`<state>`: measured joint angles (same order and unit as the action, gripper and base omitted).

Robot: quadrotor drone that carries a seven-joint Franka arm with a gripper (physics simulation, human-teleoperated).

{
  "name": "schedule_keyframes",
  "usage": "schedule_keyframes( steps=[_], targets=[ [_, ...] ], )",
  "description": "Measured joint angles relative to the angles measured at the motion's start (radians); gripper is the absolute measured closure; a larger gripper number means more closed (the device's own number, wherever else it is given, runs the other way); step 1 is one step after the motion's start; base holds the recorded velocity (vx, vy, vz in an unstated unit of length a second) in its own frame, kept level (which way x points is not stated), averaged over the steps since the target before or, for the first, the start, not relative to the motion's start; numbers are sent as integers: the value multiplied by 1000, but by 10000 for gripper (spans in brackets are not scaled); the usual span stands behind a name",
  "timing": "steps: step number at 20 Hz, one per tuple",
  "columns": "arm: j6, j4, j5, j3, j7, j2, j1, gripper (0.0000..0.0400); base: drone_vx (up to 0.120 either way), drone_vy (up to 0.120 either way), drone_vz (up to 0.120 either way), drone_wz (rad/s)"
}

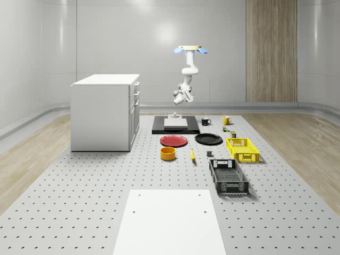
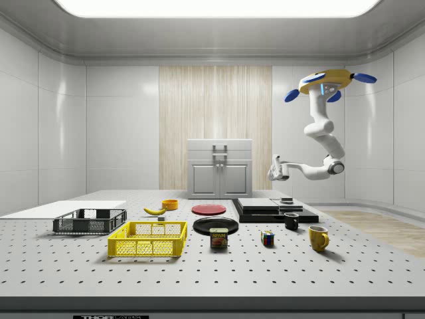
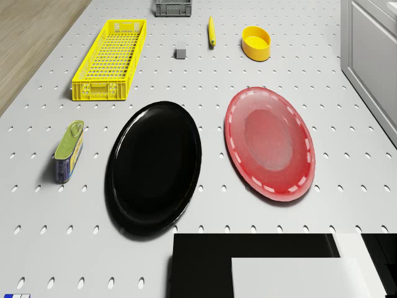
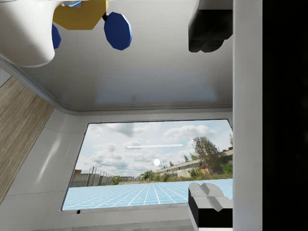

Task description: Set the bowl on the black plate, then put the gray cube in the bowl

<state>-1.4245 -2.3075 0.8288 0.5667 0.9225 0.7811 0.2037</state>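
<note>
The drone [image 1: 191, 50] hovers above the far end of the table, its gripper [image 2: 274, 169] hanging empty in the air with fingers spread. There's one yellow bowl [image 1: 168, 153] on the table beside one red plate [image 1: 174, 141], one black plate [image 1: 208, 139] and one gray cube [image 3: 180, 53] sitting between the yellow [image 1: 243, 149] crate and the banana.

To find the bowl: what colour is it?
Yellow. The bowl shows best in the drone view, beside the banana.
</note>
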Motion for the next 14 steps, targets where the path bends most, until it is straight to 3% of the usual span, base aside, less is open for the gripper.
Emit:
schedule_keyframes(
  steps=[4,7,10,14],
  targets=[
    [8,-257,452,249,143,57,148,0,120,0,-120,0],
    [59,-419,748,397,278,99,302,0,120,0,-120,0],
    [130,-513,947,503,398,138,462,0,120,0,-120,0],
    [207,-565,1083,590,509,184,628,0,120,0,-120,0]
  ],
)
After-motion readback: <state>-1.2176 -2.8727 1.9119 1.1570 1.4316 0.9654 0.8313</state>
